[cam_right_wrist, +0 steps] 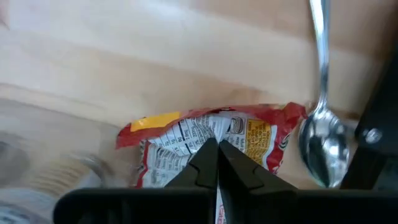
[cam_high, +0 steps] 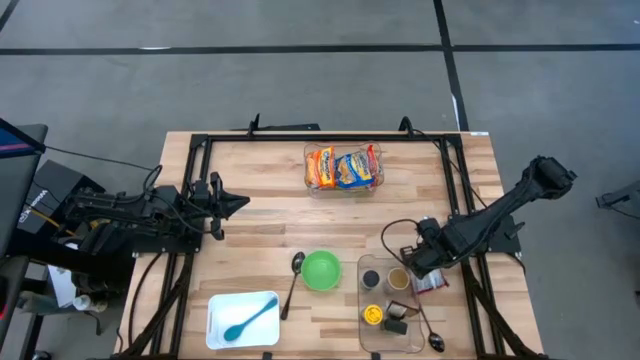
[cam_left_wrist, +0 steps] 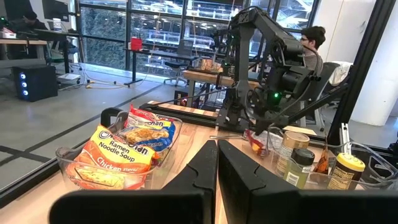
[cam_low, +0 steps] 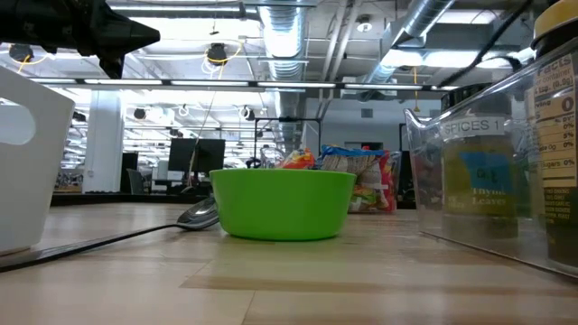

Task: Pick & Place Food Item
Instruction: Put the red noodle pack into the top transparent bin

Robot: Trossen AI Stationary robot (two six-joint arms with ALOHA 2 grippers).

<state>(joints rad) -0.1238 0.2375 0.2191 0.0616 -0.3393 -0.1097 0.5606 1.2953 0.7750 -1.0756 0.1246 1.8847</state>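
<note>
Right gripper [cam_high: 424,268] at 4 o'clock is clenched on the packet [cam_right_wrist: 205,146], probably to lift it; left gripper [cam_high: 240,203] waits pinched empty at 9.

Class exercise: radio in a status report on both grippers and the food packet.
Right gripper jaws shut on red ramen packet, beside clear spice bin. Left gripper shut, empty, waiting at table's left. Metal spoon lies alongside packet.

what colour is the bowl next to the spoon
Bright green bowl, clearest in the low view.
</note>
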